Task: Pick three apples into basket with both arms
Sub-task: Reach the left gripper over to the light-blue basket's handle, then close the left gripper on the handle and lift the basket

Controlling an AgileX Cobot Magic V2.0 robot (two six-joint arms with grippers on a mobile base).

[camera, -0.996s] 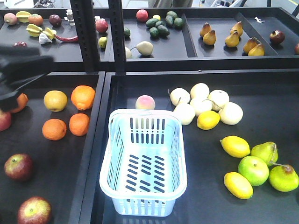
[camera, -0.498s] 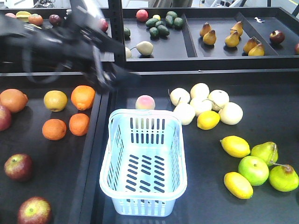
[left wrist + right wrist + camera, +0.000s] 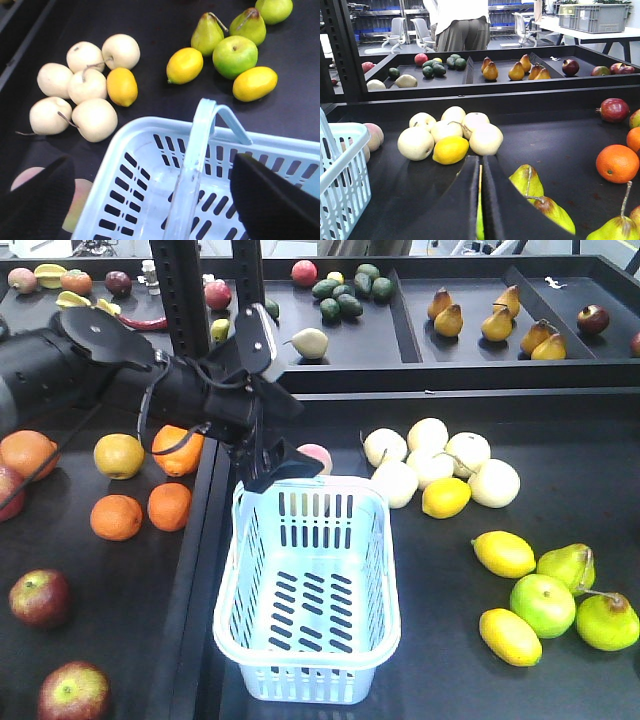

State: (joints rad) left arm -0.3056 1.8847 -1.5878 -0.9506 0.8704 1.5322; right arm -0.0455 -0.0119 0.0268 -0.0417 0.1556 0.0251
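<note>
Left pincer (image 3: 272, 468) gapes wide and empty above the basket's (image 3: 225, 580) far rim, with the handle (image 3: 192, 150) running between its fingers. The apples (image 3: 40, 597) lie well to its left, beyond the tray divider (image 3: 195, 540), with open bench around them. Right pincer (image 3: 481, 172), all but closed on nothing, hangs low beside the pears (image 3: 527, 182).

Oranges (image 3: 170, 506) at left. Pale round fruits (image 3: 494, 483) clustered right of centre. Lemons (image 3: 503, 553) and green apple (image 3: 542, 604) lower right. Brown pears (image 3: 497, 322) upper right.

3 dark red apples (image 3: 38, 597) lie left of the empty, upright pale-blue basket (image 3: 230, 580).
</note>
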